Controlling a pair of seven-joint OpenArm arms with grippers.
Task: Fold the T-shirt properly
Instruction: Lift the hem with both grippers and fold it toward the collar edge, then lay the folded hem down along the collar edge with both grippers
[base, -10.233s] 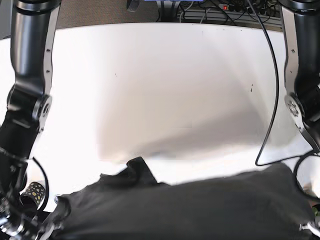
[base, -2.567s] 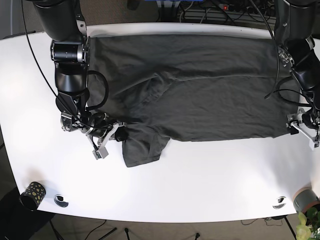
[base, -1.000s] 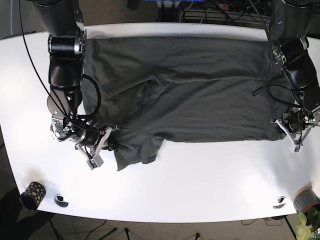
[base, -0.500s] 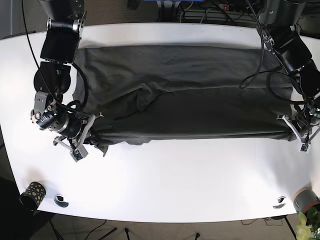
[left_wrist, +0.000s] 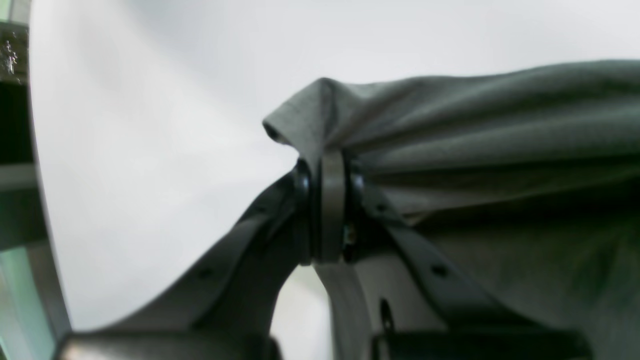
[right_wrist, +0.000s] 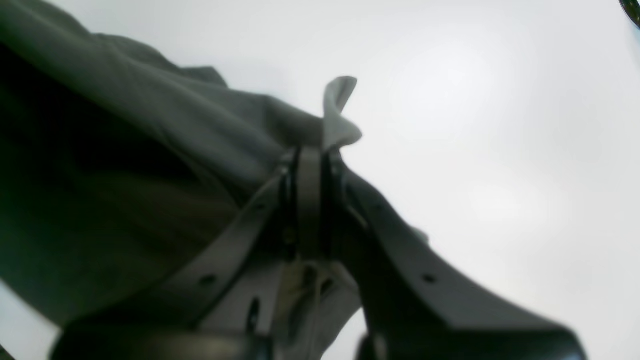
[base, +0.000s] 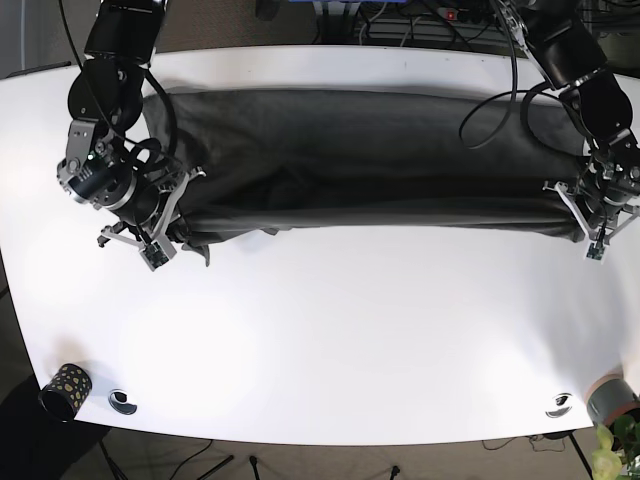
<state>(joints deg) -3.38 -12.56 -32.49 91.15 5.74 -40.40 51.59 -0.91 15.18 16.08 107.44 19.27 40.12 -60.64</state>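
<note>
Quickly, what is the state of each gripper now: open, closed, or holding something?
Left gripper: closed, pinching an edge of the dark T-shirt.
Right gripper: closed, pinching the opposite edge of the same T-shirt.

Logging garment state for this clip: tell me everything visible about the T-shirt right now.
The T-shirt is dark grey, soft knit-looking cloth, stretched as a wide, wrinkled band across the far half of the white table. Its near edge is lifted and doubled over. The right gripper and left gripper each pinch a bunched corner at opposite ends. A small flap hangs loose near the right gripper.
</note>
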